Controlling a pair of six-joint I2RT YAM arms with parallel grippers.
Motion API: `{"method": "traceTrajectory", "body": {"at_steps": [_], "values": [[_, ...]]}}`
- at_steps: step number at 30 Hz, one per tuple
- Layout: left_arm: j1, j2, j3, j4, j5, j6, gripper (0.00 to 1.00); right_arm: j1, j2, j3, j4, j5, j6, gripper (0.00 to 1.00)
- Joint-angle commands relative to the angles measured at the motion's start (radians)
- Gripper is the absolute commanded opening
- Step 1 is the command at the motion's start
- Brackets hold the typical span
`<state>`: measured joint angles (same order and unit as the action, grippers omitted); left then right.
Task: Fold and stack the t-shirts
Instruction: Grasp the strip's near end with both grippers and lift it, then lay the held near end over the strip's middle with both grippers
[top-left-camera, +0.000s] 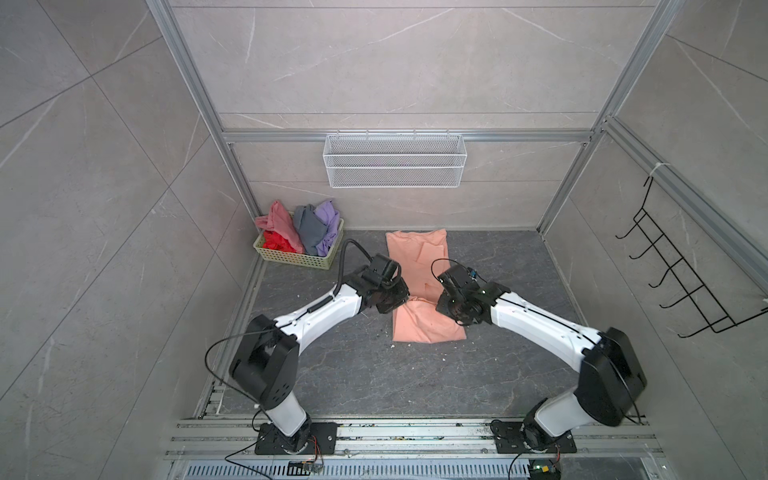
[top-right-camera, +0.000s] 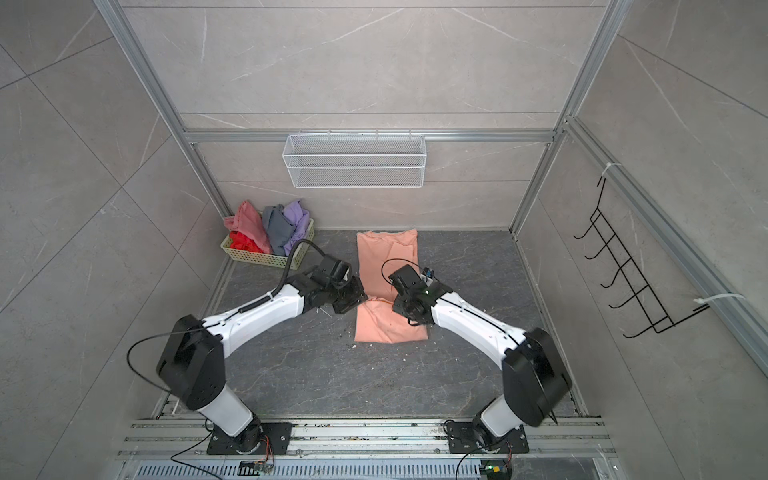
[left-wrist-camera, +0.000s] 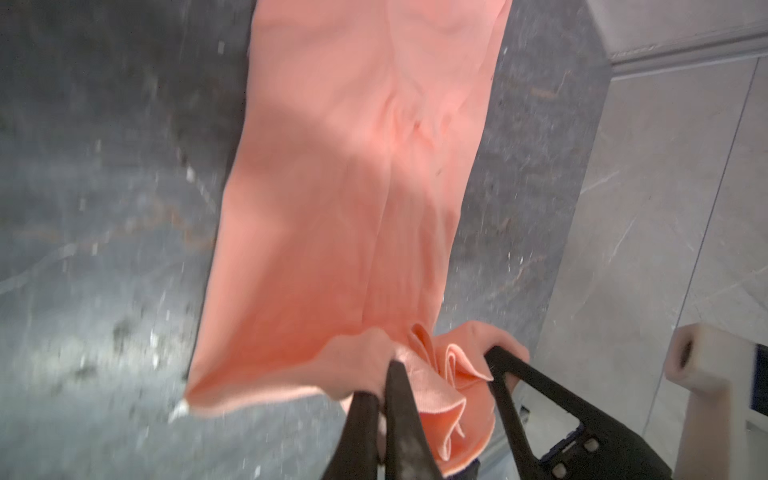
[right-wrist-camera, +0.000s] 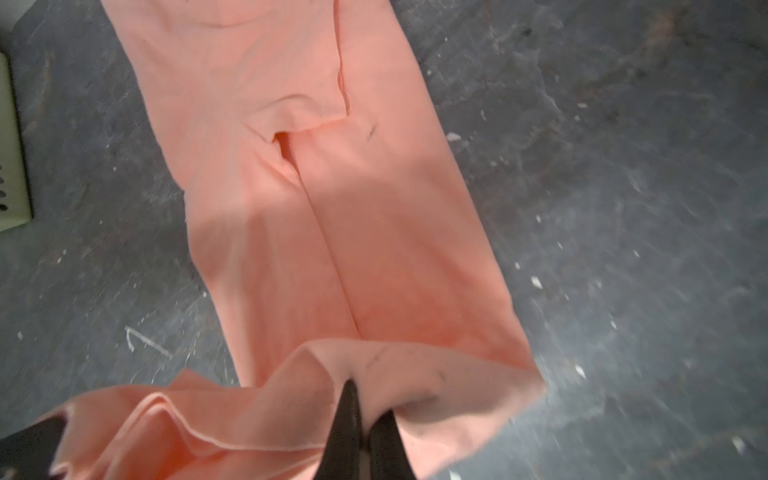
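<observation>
A peach-orange t-shirt (top-left-camera: 417, 257) (top-right-camera: 386, 257), folded lengthwise into a long strip, lies on the dark table and runs from the back wall toward me. Both grippers meet over its middle. My left gripper (left-wrist-camera: 380, 378) (top-left-camera: 401, 301) is shut on one corner of the bunched hem, and my right gripper (right-wrist-camera: 369, 397) (top-left-camera: 440, 305) is shut on the other corner. The held edge is raised above the cloth (left-wrist-camera: 353, 187) (right-wrist-camera: 332, 208) that lies flat. Dusty pink (top-left-camera: 278, 224), red (top-left-camera: 276, 241), grey (top-left-camera: 309, 228) and lavender (top-left-camera: 328, 224) t-shirts sit crumpled in the basket.
The pale yellow-green lattice basket (top-left-camera: 291, 259) (top-right-camera: 257, 259) stands at the back left corner of the table. A white wire mesh basket (top-left-camera: 395, 160) hangs on the back wall. A black wire hook rack (top-left-camera: 681, 270) hangs on the right wall.
</observation>
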<state>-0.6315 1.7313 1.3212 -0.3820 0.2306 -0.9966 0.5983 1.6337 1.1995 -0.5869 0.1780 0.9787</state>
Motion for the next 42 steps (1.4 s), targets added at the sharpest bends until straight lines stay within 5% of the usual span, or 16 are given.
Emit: {"method": "traceTrajectory", "body": {"at_steps": [1,13,15,17,19,21,27,34,42], "values": [[0.063,0.135,0.122,-0.046,0.193,0.162,0.00,-0.055,0.119,0.093,0.038,-0.058,-0.051,0.00],[0.203,0.379,0.347,-0.058,0.307,0.213,0.02,-0.198,0.325,0.230,0.183,-0.148,-0.066,0.00],[0.214,0.402,0.394,-0.092,0.289,0.235,0.21,-0.220,0.324,0.229,0.256,-0.182,-0.085,0.25],[0.227,0.404,0.418,-0.099,0.274,0.239,0.27,-0.241,0.310,0.227,0.293,-0.204,-0.092,0.40],[0.238,0.386,0.433,-0.122,0.254,0.255,0.45,-0.260,0.277,0.211,0.315,-0.230,-0.101,0.45],[0.242,0.347,0.442,-0.164,0.217,0.294,0.49,-0.267,0.224,0.183,0.311,-0.241,-0.130,0.46],[0.237,0.150,0.261,-0.228,0.119,0.307,0.55,-0.266,0.031,-0.006,0.260,-0.345,-0.165,0.46],[0.168,-0.071,-0.095,-0.158,0.134,0.191,0.59,-0.265,-0.202,-0.296,0.264,-0.384,-0.075,0.50],[0.082,-0.063,-0.342,0.126,0.174,-0.030,0.60,-0.265,-0.251,-0.467,0.303,-0.398,-0.029,0.55]]}}
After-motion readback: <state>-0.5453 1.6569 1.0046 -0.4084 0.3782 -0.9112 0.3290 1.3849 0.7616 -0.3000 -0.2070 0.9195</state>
